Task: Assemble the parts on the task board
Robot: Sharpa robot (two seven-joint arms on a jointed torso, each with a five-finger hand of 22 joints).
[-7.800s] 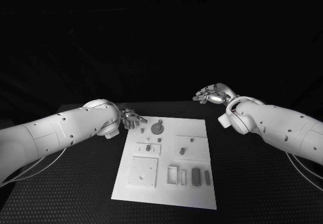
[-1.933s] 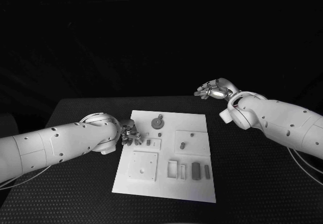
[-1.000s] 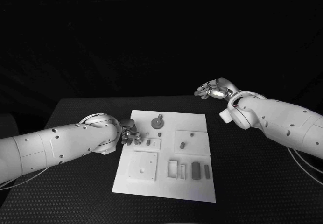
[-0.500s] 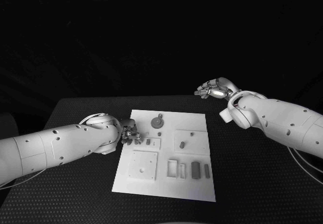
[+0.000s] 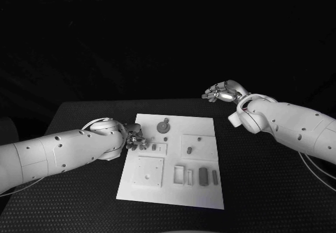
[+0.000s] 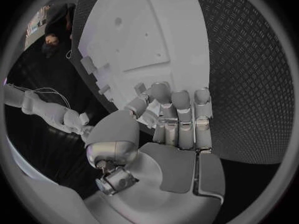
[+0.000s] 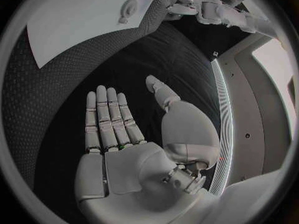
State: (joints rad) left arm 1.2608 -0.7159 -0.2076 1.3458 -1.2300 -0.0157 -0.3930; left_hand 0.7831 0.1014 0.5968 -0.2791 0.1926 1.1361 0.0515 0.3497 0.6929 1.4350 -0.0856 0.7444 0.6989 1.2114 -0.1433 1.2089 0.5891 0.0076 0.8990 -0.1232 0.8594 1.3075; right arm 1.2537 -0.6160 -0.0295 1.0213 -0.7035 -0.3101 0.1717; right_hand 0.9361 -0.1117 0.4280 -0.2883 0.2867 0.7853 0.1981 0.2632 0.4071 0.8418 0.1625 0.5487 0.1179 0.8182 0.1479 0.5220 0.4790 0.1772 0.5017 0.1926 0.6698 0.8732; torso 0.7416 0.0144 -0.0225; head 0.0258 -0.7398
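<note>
Head view: task board [image 5: 203, 190] mid-table, parts [image 5: 204, 176] seated in it, left hand [image 5: 136, 139] at its left edge; left wrist: fingers curled, grasp unclear; right wrist: right hand [image 7: 124, 149] spread, holding nothing.

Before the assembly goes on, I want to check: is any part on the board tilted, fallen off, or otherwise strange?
Nothing stands out. The task board lies flat on the table, its parts sit on it, and none lies on the table. Whether the left hand grasps anything is unclear, the right hand holds nothing.
</note>
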